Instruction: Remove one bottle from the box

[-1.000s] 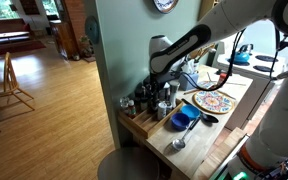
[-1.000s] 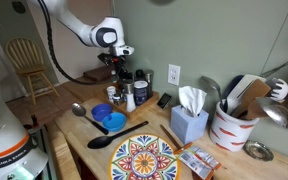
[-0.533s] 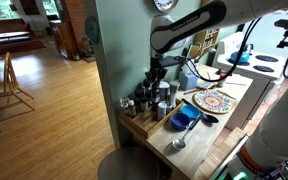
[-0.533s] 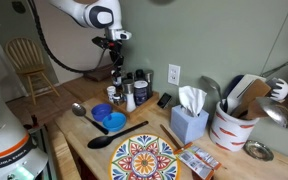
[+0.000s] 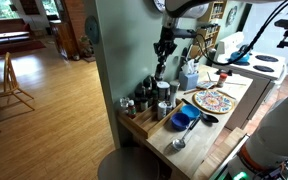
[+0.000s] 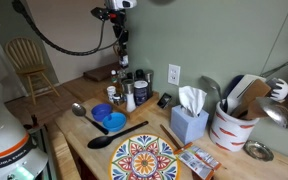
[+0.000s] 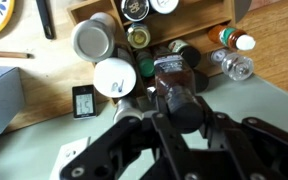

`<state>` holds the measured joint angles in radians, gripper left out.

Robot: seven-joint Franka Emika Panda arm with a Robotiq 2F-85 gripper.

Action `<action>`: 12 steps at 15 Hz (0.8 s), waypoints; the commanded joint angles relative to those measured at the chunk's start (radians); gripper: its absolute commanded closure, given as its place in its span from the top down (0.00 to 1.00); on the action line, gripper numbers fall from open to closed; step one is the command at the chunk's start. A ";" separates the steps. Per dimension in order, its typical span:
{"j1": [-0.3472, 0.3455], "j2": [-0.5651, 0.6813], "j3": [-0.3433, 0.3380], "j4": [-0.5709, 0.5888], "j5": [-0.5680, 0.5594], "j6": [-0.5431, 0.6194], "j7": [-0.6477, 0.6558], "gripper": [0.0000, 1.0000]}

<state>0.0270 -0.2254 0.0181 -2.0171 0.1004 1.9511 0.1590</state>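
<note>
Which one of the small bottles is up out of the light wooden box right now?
The dark brown bottle, gripped between the fingers of the end effector above the light wooden box. The other bottles and jars sit down at box level.

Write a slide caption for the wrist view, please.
Wrist view: the fingers grip a dark bottle held above the wooden box, with jars below.
</note>
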 commanded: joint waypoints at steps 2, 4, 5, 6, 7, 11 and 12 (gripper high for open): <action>-0.069 -0.015 -0.071 0.055 0.009 -0.019 -0.014 0.08; -0.096 0.000 -0.099 0.071 0.009 -0.016 -0.011 0.08; -0.109 0.006 -0.112 0.072 0.011 -0.013 -0.012 0.08; -0.125 0.011 -0.125 0.069 0.000 -0.008 -0.003 0.08; -0.139 0.013 -0.139 0.065 0.002 -0.006 -0.005 0.08; -0.159 0.017 -0.157 0.055 0.000 -0.003 -0.007 0.32; -0.165 0.019 -0.163 0.055 0.000 -0.003 -0.009 0.32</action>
<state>-0.1341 -0.2073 -0.1484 -1.9645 0.0991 1.9508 0.1510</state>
